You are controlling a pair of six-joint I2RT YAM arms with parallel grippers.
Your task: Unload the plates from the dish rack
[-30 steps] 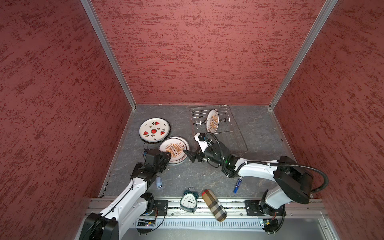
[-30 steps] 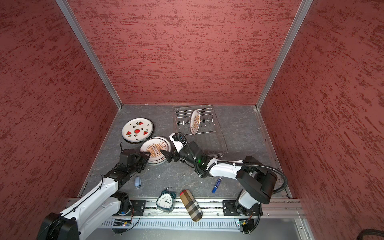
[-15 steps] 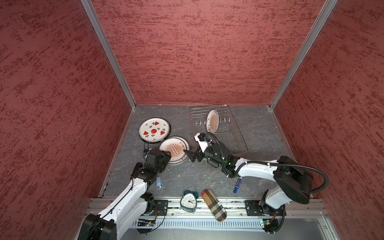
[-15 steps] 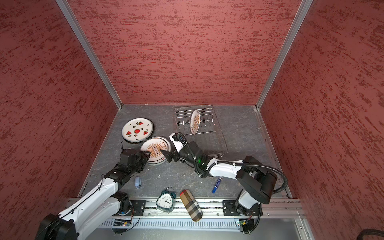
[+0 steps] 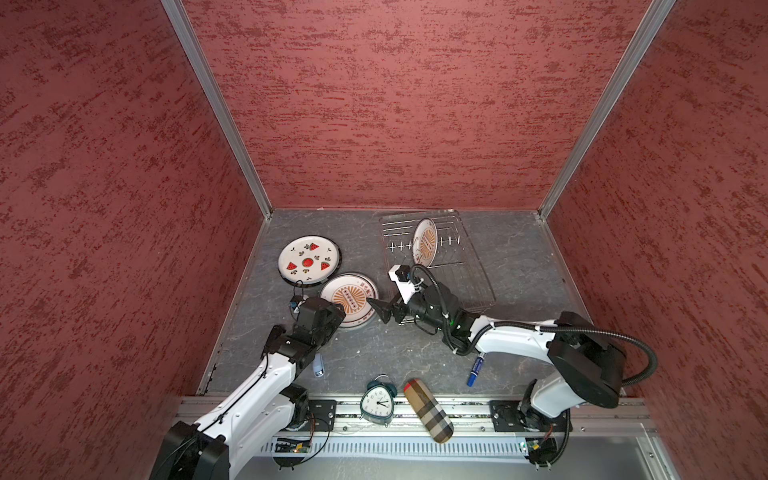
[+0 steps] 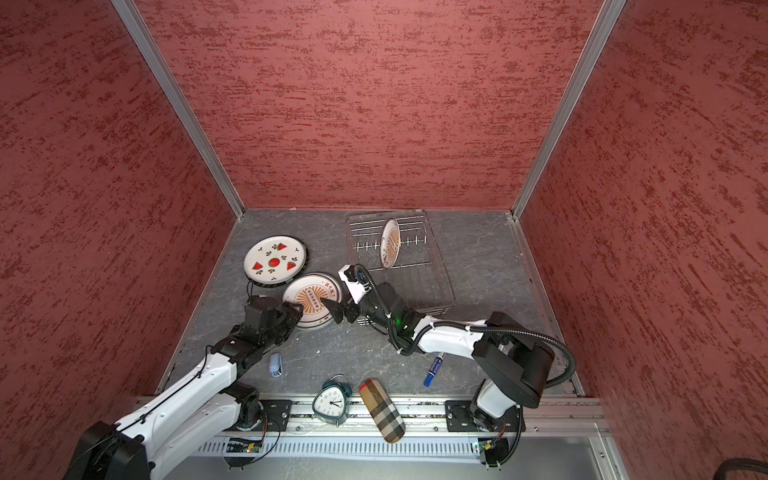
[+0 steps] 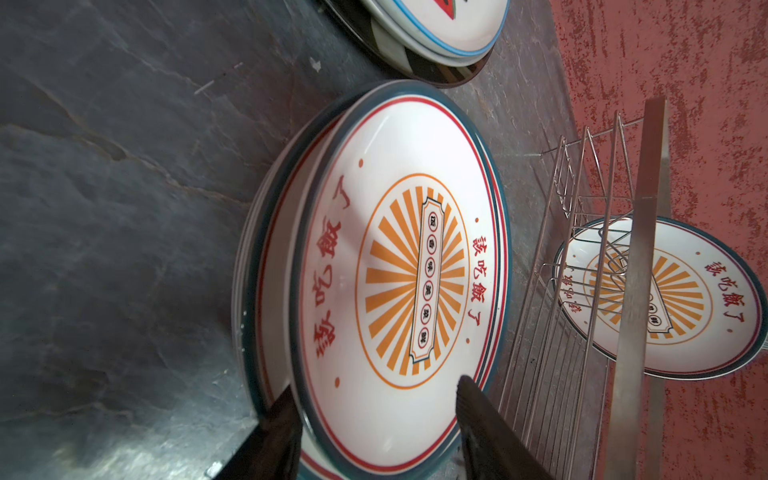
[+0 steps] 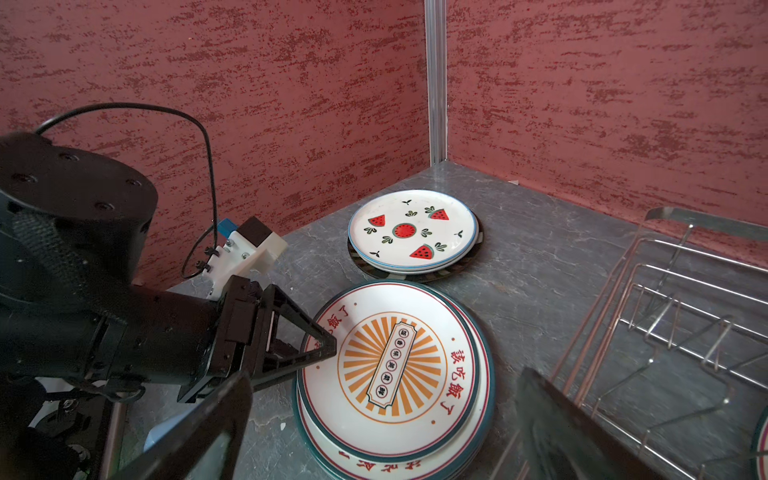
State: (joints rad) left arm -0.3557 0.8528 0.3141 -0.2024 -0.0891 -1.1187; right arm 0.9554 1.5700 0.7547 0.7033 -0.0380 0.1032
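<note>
1. One sunburst plate (image 5: 426,243) is standing on edge in the dish rack (image 5: 467,268), upper centre, facing frame-left; the rack is lying lengthwise top-to-bottom.
2. Left gripper (image 8: 318,354) jaws are sitting apart around the rim of the flat plate stack (image 5: 351,297).
3. Right gripper (image 5: 379,311) jaws are gaping wide.

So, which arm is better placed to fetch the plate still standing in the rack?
Probably right. The right gripper is open and empty, its arm close to the dish rack holding the upright plate. The left gripper straddles the rim of the top stacked plate, farther from the rack.
</note>
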